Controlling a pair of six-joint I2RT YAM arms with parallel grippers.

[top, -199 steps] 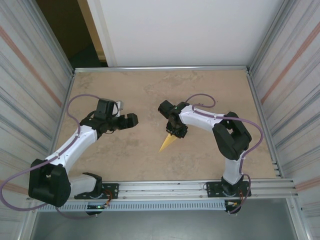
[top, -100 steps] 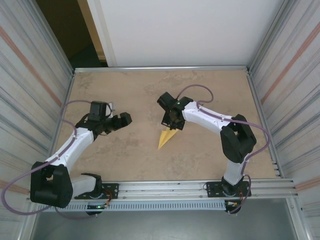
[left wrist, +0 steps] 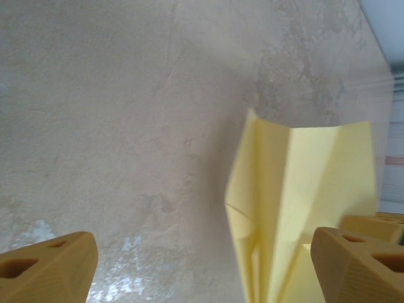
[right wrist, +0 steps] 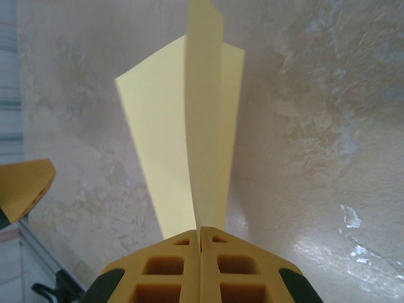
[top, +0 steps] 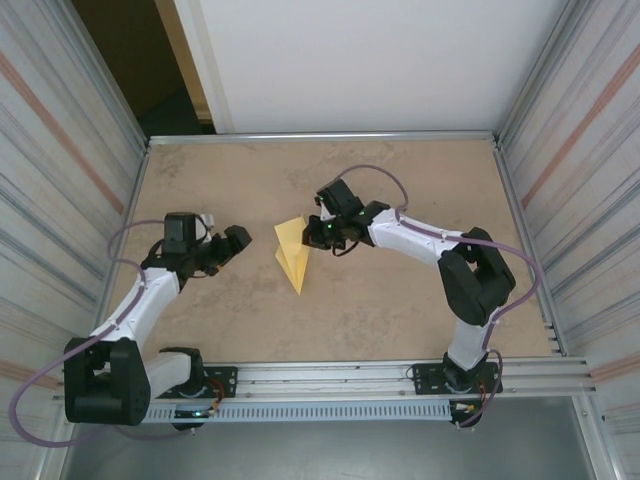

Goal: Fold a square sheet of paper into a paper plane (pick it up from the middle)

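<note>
The paper plane (top: 292, 255) was between the two grippers, its nose pointing toward the near edge of the table (top: 400, 310). It could not be told whether the nose touched the surface. The left gripper (top: 232, 243) hung near the plane on its left, jaws apart and holding nothing. The right gripper (top: 318, 232) was clamped on the plane's wide tail. In the right wrist view, its pads (right wrist: 183, 247) met with the yellow paper pinched between them. Bare table lay beyond.
</note>
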